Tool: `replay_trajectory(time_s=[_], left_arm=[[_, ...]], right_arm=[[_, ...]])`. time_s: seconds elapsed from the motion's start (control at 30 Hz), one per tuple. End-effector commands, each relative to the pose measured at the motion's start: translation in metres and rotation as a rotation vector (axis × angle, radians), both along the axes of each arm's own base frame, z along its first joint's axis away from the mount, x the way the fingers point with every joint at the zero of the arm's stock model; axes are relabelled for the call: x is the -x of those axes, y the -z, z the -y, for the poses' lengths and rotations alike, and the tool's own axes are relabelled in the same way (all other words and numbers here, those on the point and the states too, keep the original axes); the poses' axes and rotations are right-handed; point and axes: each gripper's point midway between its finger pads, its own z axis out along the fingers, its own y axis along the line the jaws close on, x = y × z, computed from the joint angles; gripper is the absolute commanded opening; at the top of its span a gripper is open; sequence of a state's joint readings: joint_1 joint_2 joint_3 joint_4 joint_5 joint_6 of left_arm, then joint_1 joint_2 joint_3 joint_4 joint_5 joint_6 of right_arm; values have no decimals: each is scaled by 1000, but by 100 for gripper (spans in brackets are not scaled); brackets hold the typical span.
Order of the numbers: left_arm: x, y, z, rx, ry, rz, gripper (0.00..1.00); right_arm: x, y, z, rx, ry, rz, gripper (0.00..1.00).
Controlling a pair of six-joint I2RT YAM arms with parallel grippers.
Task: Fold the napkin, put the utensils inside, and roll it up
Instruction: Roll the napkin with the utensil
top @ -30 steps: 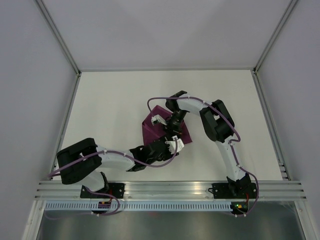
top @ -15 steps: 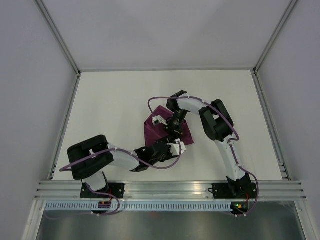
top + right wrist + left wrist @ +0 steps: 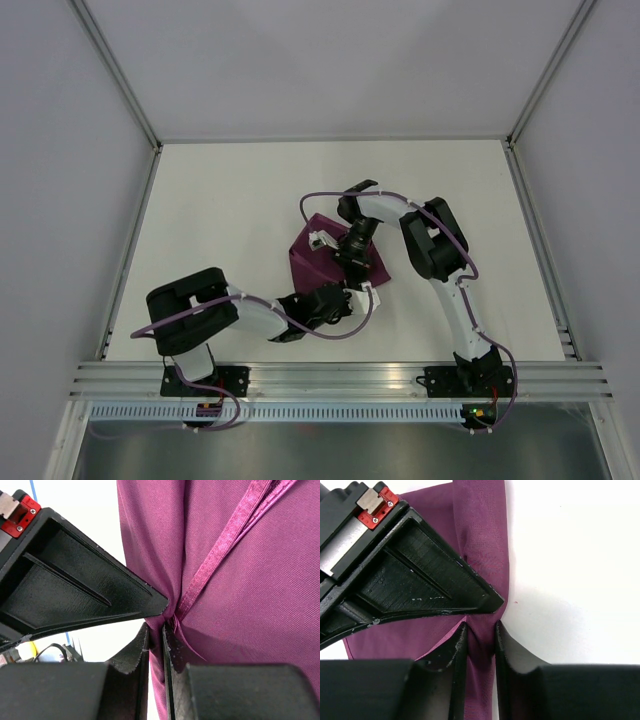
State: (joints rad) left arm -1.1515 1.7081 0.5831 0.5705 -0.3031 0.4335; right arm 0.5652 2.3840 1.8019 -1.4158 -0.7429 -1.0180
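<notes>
The dark magenta napkin [image 3: 305,262] lies bunched on the white table [image 3: 220,200] under both arms. My left gripper [image 3: 360,293] is at its near right edge. In the left wrist view the left gripper [image 3: 481,630] is shut on a raised ridge of the napkin [image 3: 482,545], with fabric filling the gap between its fingers. My right gripper [image 3: 352,264] is down at the cloth's near edge. In the right wrist view the right gripper [image 3: 155,630] is shut on a fold of the napkin [image 3: 250,580], beside a stitched hem [image 3: 225,535]. The utensils are out of view.
Metal frame posts [image 3: 130,100] and grey walls bound the table on three sides, and an aluminium rail [image 3: 340,378] runs along the near edge. A black wedge-shaped part with a red tag [image 3: 375,505] fills the upper left of each wrist view.
My left gripper has shifted right to the napkin's near right edge and its jaws have closed on a ridge of cloth. The right gripper keeps its pinch and has barely moved.
</notes>
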Motion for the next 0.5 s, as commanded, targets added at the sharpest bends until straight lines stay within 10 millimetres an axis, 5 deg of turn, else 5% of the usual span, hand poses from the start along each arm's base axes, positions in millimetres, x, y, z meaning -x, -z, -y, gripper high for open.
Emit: replay_trajectory(time_s=[0.0, 0.1, 0.3, 0.47], left_arm=[[-2, 10, -3, -41, 1, -46, 17], [1, 13, -4, -30, 3, -97, 9], [9, 14, -1, 89, -1, -263, 2], [10, 17, -1, 169, -27, -376, 2]], right_arm=[[-30, 53, 16, 57, -106, 165, 0], [-32, 50, 12, 46, -89, 171, 1], [-51, 12, -2, -71, 31, 210, 38], [-72, -20, -4, -157, 161, 246, 47]])
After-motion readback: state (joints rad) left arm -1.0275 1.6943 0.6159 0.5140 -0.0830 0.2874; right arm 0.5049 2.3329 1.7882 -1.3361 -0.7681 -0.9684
